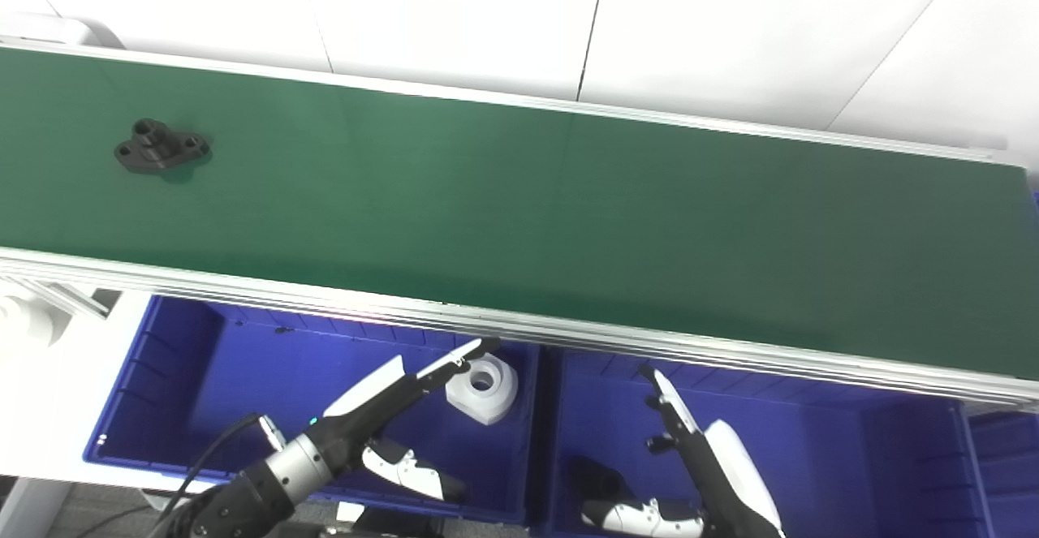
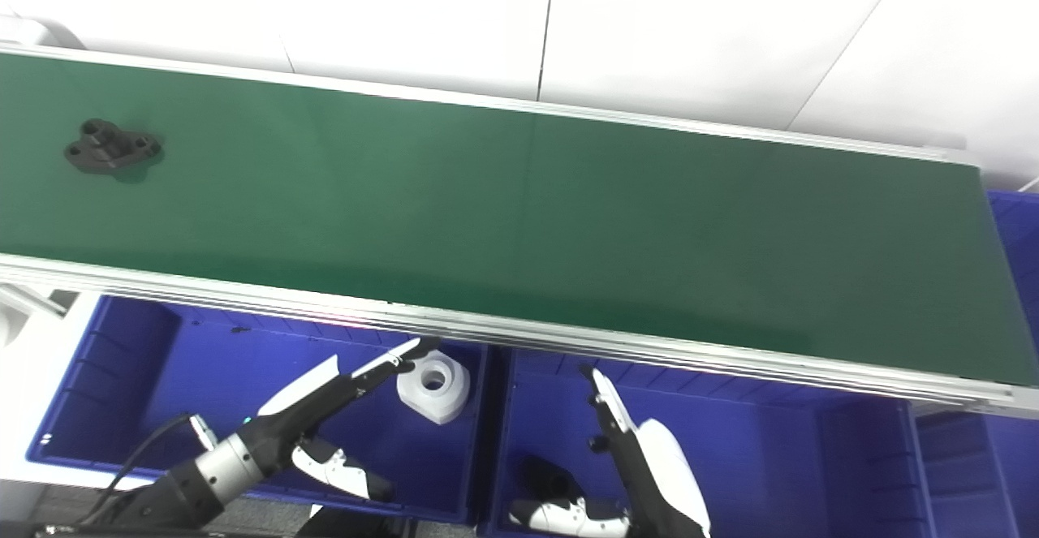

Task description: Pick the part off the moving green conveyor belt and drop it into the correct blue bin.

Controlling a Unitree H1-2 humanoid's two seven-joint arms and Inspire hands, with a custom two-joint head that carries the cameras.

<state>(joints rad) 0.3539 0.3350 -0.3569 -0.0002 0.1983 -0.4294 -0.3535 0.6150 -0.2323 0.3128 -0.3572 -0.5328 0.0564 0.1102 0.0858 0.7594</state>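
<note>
At 10 o'clock on the green conveyor belt (image 1: 519,221), near its far-left end, lies a black part (image 1: 161,147): a flat body with lobes and round holes, resting flat and alone on the belt surface. The belt runs diagonally across the view from upper left to lower right, edged by a silver aluminium rail (image 1: 568,331) on the near side and backed by a white wall (image 1: 730,27).

Below the near rail, at 6 to 7 o'clock, sits the left blue bin (image 1: 203,376). Inside it, toward its right wall, rests a white part (image 1: 484,387), blocky with a round bore on top. The right blue bin (image 1: 852,457) stands just beside the left one, at 5 o'clock; a dark object (image 1: 597,477) lies near its front-left corner, too shadowed to identify.

Left hand (image 1: 390,408) hangs over the left bin, fingers extended straight toward 1 o'clock, thumb spread apart below; it holds nothing. Its fingertips (image 1: 475,351) reach just beside the white part, whether touching it I cannot tell.

Right hand (image 1: 706,457) hangs over the right bin, fingers (image 1: 670,396) pointing toward 11 o'clock, thumb held away below near the bottom edge; spread wide, holding nothing.

Both hands are well apart from the black part, which remains on the belt at the opposite side of the near rail.
</note>
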